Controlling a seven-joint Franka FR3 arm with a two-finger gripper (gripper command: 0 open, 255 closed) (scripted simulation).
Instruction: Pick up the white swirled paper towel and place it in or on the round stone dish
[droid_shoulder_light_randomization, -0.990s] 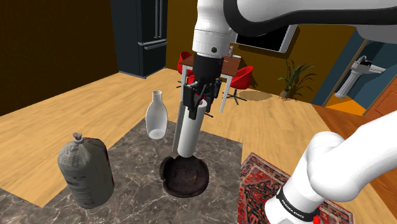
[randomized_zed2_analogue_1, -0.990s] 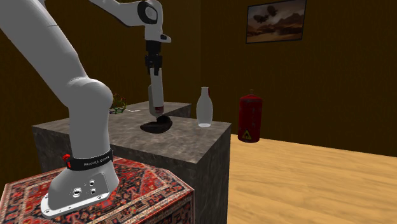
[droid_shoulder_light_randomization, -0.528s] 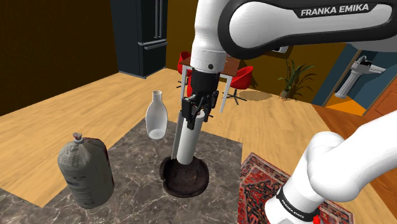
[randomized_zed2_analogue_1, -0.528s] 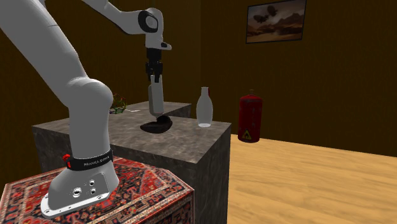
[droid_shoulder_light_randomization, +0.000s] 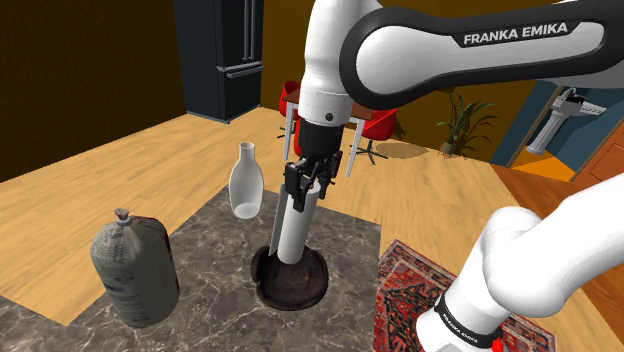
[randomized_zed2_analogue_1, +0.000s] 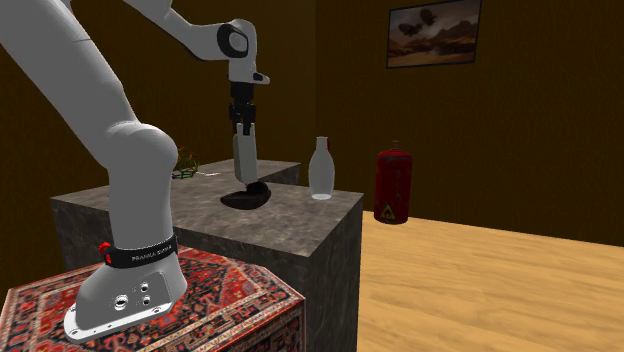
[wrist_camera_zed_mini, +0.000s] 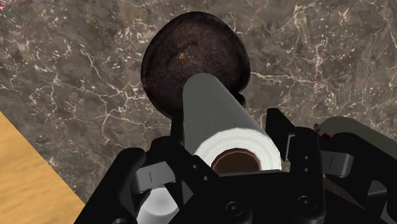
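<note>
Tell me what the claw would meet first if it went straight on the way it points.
The dark round dish. The claw is shut on the upper end of the paper towel roll, so the roll's lower end would press into the dish first; whether it already touches is unclear.

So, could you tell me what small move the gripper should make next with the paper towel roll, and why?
Probably open the fingers and let go. The gripper clasps the top of the white paper towel roll, which leans a little, and its lower end already seems to sit in the dark round dish, near its rim.
</note>
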